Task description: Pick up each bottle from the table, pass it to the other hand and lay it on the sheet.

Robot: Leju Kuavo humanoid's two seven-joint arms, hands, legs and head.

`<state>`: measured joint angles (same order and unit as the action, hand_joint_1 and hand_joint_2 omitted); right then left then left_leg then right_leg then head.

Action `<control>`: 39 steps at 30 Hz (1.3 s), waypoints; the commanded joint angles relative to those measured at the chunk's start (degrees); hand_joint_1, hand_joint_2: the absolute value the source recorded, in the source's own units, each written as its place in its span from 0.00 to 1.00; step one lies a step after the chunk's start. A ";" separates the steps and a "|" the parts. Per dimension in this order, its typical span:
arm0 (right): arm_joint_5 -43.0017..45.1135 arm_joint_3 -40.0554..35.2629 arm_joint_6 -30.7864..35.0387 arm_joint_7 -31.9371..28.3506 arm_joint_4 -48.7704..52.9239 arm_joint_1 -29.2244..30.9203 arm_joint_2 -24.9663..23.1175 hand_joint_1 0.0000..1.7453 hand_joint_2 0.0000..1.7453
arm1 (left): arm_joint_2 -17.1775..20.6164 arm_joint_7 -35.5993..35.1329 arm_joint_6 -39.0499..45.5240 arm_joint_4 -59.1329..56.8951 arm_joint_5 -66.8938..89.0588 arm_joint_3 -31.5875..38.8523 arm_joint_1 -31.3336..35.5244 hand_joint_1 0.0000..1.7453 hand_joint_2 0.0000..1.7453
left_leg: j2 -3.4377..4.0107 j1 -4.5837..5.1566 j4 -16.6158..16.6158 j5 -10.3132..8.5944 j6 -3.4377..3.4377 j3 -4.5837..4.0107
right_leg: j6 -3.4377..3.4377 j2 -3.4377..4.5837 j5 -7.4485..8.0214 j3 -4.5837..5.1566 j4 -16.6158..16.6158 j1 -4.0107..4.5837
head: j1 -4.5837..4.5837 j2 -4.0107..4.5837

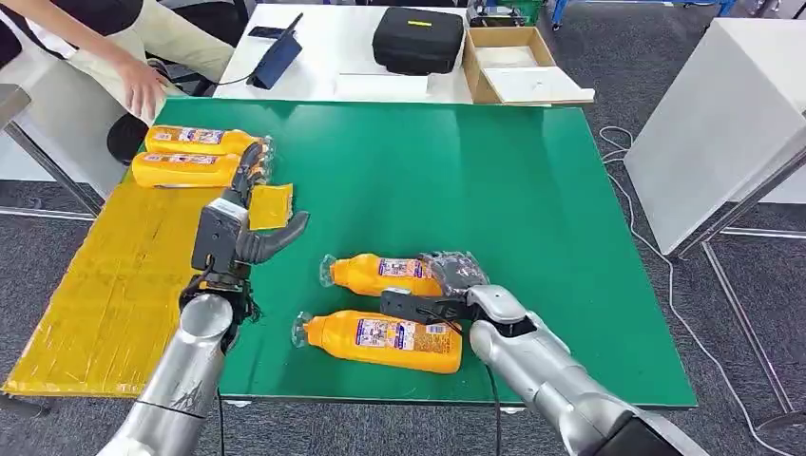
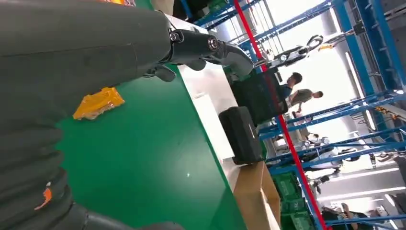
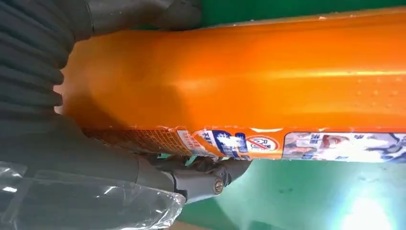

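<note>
Head view: two orange bottles already on the yellow sheet [image 1: 105,285], two left on the green desk [image 1: 532,218]. Right robot hand [image 1: 447,290] sits over the base end of the far bottle [image 1: 380,274]; its long axis runs across the desk, cap toward the sheet. Near bottle [image 1: 385,340] lies parallel just beside it. Left robot hand [image 1: 249,233] hovers empty, fingers spread. Left wrist view: thumb out, nothing held. Right wrist view: fingers wrap the bottle, looks gripped. Risk: an end-heavy hold could let it pivot or knock its neighbour on lift.
</note>
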<state>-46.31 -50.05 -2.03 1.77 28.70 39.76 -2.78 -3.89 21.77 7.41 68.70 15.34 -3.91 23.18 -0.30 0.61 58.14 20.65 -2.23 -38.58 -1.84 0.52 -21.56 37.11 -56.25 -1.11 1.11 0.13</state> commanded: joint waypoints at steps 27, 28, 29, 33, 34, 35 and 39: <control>4.61 15.71 11.10 -1.57 14.68 -5.82 -0.75 1.00 1.00 | -0.64 0.27 -0.30 -2.48 0.53 0.17 -0.78 0.00 1.00 | -0.09 0.01 -0.04 0.08 0.13 0.00 | 0.04 -0.10 -0.11 -0.05 0.04 0.02 | 0.00 0.00; 4.67 16.11 11.48 -1.62 15.22 -6.09 -0.96 1.00 1.00 | -0.66 0.31 -0.27 -2.51 0.59 0.10 -0.76 0.00 1.00 | -0.10 0.01 -0.08 0.21 0.28 0.32 | 0.14 -0.15 -0.24 -0.37 0.08 0.03 | 0.00 0.00; 4.94 17.03 11.96 -1.71 16.45 -6.70 -1.48 1.00 1.00 | -0.69 0.40 -0.14 -2.53 0.74 -0.01 -0.65 0.00 1.00 | -0.07 0.01 -0.03 0.11 0.16 0.02 | 0.05 -0.08 -0.13 -0.07 0.02 0.01 | 0.02 0.00; 6.13 20.24 13.67 -3.15 19.62 -7.98 -3.14 1.00 1.00 | -0.31 0.44 -0.33 -1.29 0.89 -0.48 -0.55 0.00 1.00 | -0.06 0.01 -0.02 0.09 0.15 -0.14 | 0.04 -0.06 -0.10 0.08 0.01 0.01 | 0.00 0.00; 6.35 20.77 14.00 -3.77 19.77 -8.02 -3.43 1.00 1.00 | -0.18 0.43 -0.42 -1.08 0.87 -0.66 -0.46 0.00 1.00 | -0.03 0.01 -0.01 0.15 0.21 -0.04 | 0.08 -0.05 -0.15 0.00 0.00 0.02 | 0.00 0.00; 6.81 21.55 14.85 -4.57 20.33 -8.11 -3.98 1.00 1.00 | -0.14 0.39 -0.49 -0.65 0.86 -0.99 -0.16 0.00 1.00 | -0.03 0.02 -0.01 0.14 0.20 -0.09 | 0.07 -0.05 -0.14 0.07 -0.02 0.00 | 0.00 0.00; 7.10 22.35 15.92 -5.63 20.92 -8.29 -4.46 1.00 1.00 | -0.15 0.05 -0.76 -0.18 0.62 -1.56 0.11 0.00 1.00 | -0.10 0.02 -0.02 0.09 0.15 -0.19 | 0.03 -0.11 -0.11 0.16 0.00 0.01 | 0.00 0.00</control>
<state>-39.93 -32.21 12.37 -2.30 46.60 31.46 -5.29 -4.17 22.32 7.17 69.11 16.26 -3.93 21.51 -0.34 0.63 58.14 20.70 -2.19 -38.87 -1.89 0.51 -21.61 37.38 -56.25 -1.12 1.11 0.13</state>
